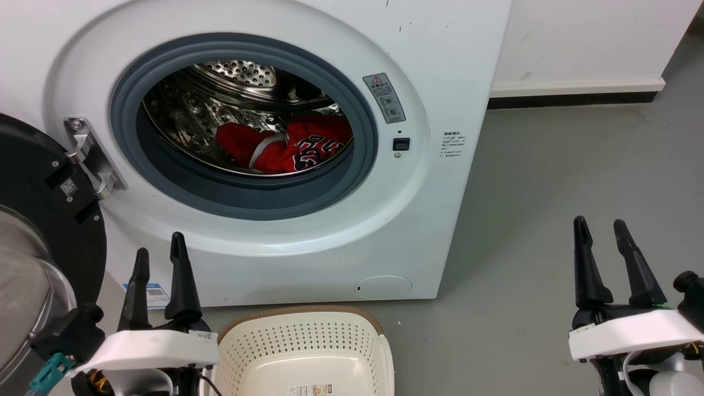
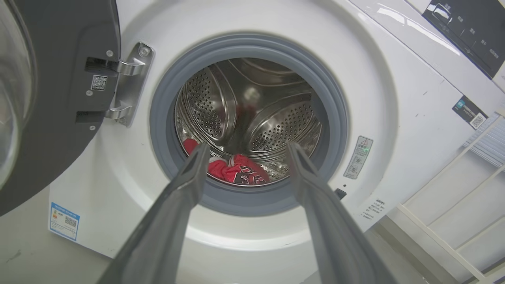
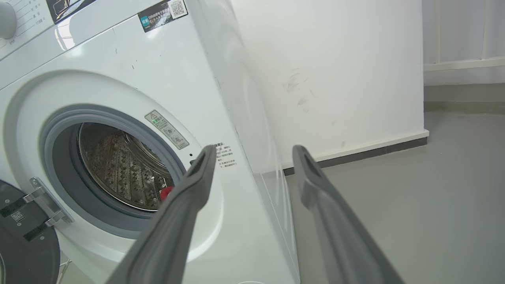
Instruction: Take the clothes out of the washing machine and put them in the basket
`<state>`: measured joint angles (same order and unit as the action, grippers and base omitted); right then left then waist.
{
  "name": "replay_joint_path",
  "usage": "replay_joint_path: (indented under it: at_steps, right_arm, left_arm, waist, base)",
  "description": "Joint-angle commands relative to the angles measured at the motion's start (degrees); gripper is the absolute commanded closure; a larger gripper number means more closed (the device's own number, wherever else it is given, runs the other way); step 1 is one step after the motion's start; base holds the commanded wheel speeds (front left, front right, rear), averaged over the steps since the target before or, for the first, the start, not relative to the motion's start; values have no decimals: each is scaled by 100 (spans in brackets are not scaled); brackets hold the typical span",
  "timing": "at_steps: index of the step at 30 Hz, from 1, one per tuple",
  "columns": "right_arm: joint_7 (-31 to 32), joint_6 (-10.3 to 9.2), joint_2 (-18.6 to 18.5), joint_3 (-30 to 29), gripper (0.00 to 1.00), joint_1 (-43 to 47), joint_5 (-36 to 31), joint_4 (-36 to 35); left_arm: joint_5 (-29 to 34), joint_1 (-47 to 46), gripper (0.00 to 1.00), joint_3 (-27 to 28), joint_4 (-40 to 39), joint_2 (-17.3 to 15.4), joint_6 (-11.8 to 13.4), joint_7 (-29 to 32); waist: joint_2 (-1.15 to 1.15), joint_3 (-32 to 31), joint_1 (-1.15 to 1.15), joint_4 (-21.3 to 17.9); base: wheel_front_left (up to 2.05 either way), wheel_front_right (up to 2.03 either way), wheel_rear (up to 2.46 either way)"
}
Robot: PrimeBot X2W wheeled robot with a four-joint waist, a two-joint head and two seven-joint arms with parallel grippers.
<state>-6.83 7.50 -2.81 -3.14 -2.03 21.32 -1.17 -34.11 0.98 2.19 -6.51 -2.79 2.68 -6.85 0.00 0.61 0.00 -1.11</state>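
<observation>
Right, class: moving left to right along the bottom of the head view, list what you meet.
washing machine door → left end effector → laundry basket → right end effector

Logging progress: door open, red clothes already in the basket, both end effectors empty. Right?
No: the head view shows the clothes in the washing machine, not the basket. The door is open, and the left end effector and right end effector hold nothing.
</observation>
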Motion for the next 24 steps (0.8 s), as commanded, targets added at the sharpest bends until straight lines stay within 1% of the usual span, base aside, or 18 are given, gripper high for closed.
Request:
replay_joint_path:
  at_steps: [1, 2, 8, 10, 13, 18, 21, 24]
  right_arm:
    - [-62, -1, -11, 15, 0, 23, -237, -125]
    - [-114, -1, -11, 27, 0, 36, -487, -178]
    - [-203, -1, -10, 33, 0, 105, -1067, -99]
    - [-237, -1, -10, 53, 0, 140, -1235, -55]
    - [-278, -1, -10, 70, 0, 194, -1441, 43]
    - [-345, -1, -10, 104, 0, 185, -1761, 140]
    - [-387, -1, -9, 114, 0, 202, -1971, 157]
    - [-429, -1, -9, 132, 0, 226, -2147, 159]
  left_arm:
    - [232, 24, 0, -31, -159, -32, 97, -62]
    - [472, 52, 0, -73, -262, -76, 271, -115]
    - [910, 136, 0, -314, -267, -252, 554, -203]
    - [1006, 192, 0, -454, -154, -320, 576, -229]
    - [1144, 229, 0, -644, 50, -415, 529, -273]
    - [1409, 247, 0, -819, 280, -543, 533, -346]
    - [1618, 257, 0, -915, 340, -592, 617, -385]
    - [1931, 263, 0, -1078, 360, -714, 787, -423]
  waist:
    - [0, 2, 0, -6]
    - [0, 5, 0, -15]
    - [0, 0, 0, -26]
    - [0, -4, 0, -31]
    - [0, -11, 0, -43]
    - [0, -9, 0, -71]
    - [0, -11, 0, -86]
    - [0, -14, 0, -100]
  base:
    - [0, 0, 0]
    - [0, 0, 0]
    - [0, 0, 0]
    - [0, 0, 0]
    - [0, 0, 0]
    - [0, 0, 0]
    - [0, 0, 0]
    - [0, 0, 0]
